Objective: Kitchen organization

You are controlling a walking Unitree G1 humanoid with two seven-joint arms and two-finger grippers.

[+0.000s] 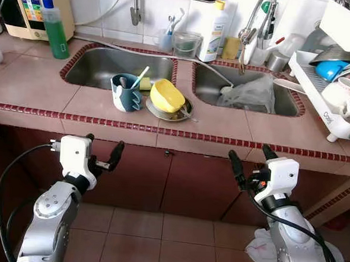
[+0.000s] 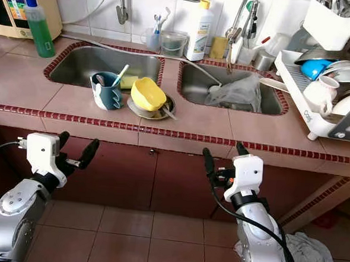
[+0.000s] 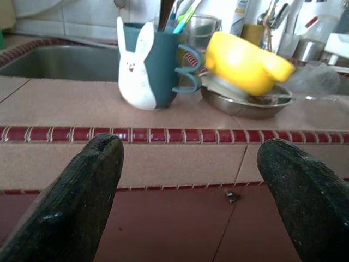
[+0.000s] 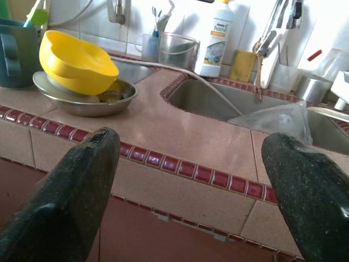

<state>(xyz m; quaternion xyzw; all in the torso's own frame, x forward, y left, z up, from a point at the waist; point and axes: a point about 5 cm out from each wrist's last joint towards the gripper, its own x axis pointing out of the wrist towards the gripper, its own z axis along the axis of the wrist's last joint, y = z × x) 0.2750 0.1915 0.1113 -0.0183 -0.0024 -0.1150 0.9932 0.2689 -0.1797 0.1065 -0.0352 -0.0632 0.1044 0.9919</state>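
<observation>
On the tiled counter in front of the left sink stands a teal mug with a white rabbit on it, holding utensils. Beside it a yellow bowl lies tilted in a steel dish, with a spoon in the dish. My left gripper hangs open a little higher than the counter's front edge, in front of the mug. My right gripper is open too, a little higher than the edge in front of the right sink. A crumpled clear plastic bag lies in that sink.
A white dish rack with cups and a blue bowl sits at the right. A green bottle, a white detergent bottle, a glass and a tap line the back. A rag lies on the floor.
</observation>
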